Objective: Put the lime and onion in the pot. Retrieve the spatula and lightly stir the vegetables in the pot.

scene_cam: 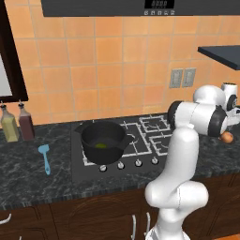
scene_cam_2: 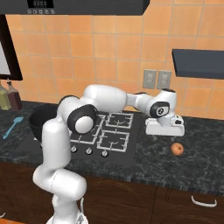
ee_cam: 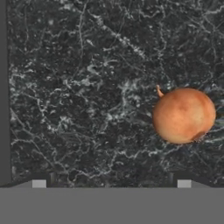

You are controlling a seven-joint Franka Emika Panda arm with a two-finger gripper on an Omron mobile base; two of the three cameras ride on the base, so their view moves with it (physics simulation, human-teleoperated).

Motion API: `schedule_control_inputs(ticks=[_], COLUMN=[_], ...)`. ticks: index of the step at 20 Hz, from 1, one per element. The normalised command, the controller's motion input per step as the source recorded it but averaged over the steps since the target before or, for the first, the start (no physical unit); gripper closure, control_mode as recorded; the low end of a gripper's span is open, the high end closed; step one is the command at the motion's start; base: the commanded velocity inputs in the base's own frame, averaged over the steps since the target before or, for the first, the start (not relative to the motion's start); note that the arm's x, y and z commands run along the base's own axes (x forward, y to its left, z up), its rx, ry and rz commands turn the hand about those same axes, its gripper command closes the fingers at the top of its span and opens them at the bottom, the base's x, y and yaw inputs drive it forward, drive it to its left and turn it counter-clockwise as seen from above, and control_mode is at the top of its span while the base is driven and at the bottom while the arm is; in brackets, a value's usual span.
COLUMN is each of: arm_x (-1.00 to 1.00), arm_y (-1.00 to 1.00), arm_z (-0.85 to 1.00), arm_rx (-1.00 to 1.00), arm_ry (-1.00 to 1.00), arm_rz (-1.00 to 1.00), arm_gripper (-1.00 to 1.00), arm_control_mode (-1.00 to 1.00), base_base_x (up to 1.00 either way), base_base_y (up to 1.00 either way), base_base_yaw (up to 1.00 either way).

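The onion (ee_cam: 183,115) lies on the dark marbled tabletop (scene_cam_2: 205,153), right of the stove (scene_cam_2: 109,131) and nearer the tabletop's front edge than the back wall; it sits bare on the stone, touching nothing else. The fingers (ee_cam: 111,183) hang above the tabletop just behind and stove-ward of the onion, spread wide apart and holding nothing, with the onion off to one side of them in the hand view rather than between them.

The pot (scene_cam: 103,139) stands on the stove's left front burner, upright, and a yellow-green patch on its floor looks like the lime (scene_cam: 101,145), though it is too small to be sure of its shape. The spatula (scene_cam: 45,157) lies flat on the tabletop left of the stove, well apart from the pot, its squarish head toward the back wall and its handle toward the front edge. Two bottles (scene_cam: 18,123) stand side by side at the tabletop's back left, against the tiled wall. The white arm (scene_cam_2: 109,98) reaches across above the stove from the left toward the onion's side.
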Motion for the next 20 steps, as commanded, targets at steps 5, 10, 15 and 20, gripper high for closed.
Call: schedule_control_inputs(ticks=[5, 10, 15, 20], arm_x=[0.23, 0.23, 0.02, 0.00], arm_y=[-0.06, -0.35, -0.41, -0.27], arm_z=[-0.04, -0.10, -0.16, -0.23], arm_rx=[0.00, 0.00, 0.00, 0.00], arm_ry=[0.00, 0.00, 0.00, 0.00], arm_rz=[0.00, 0.00, 0.00, 0.00], arm_gripper=[-1.00, -1.00, -1.00, -1.00], arm_control_mode=[-1.00, -1.00, -1.00, -1.00], base_base_x=[0.00, 0.00, 0.00, 0.00], base_base_y=[0.00, 0.00, 0.00, 0.00], base_base_yaw=[0.00, 0.00, 0.00, 0.00])
